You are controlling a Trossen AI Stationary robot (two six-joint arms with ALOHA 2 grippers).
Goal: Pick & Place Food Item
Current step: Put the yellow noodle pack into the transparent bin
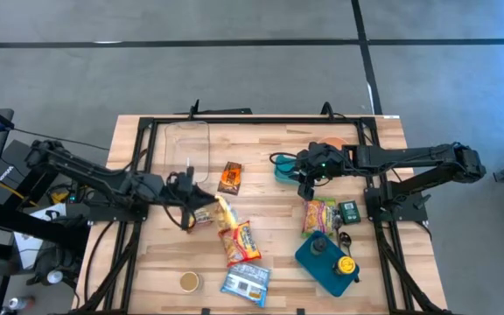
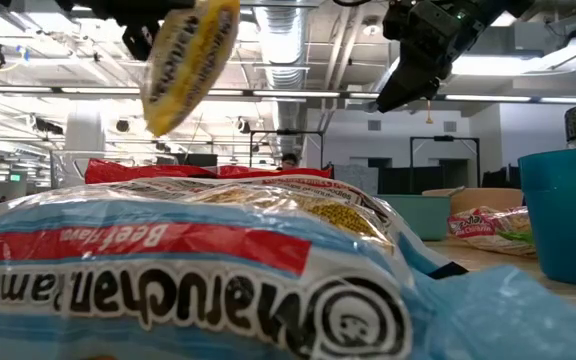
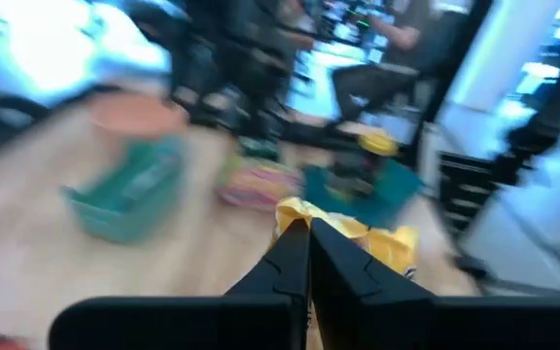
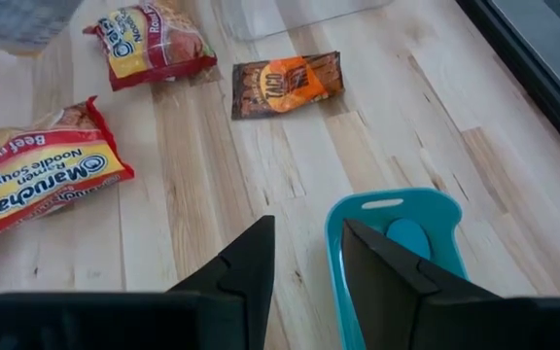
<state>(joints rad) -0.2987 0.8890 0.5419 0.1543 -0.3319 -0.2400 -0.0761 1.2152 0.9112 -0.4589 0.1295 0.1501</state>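
My left pincer (image 1: 196,213) is gripping a yellow snack bag (image 1: 221,213), jaws clamped together on its edge, and holding it in the air above the middle of the desk (image 1: 261,149), over the red noodle packet (image 1: 241,242). My right pincer (image 1: 304,185) is hovering with its jaws slightly apart and holding nothing, just above the teal bin (image 4: 397,243) toward the far right part of the desk, near a brown taco packet (image 4: 287,84).
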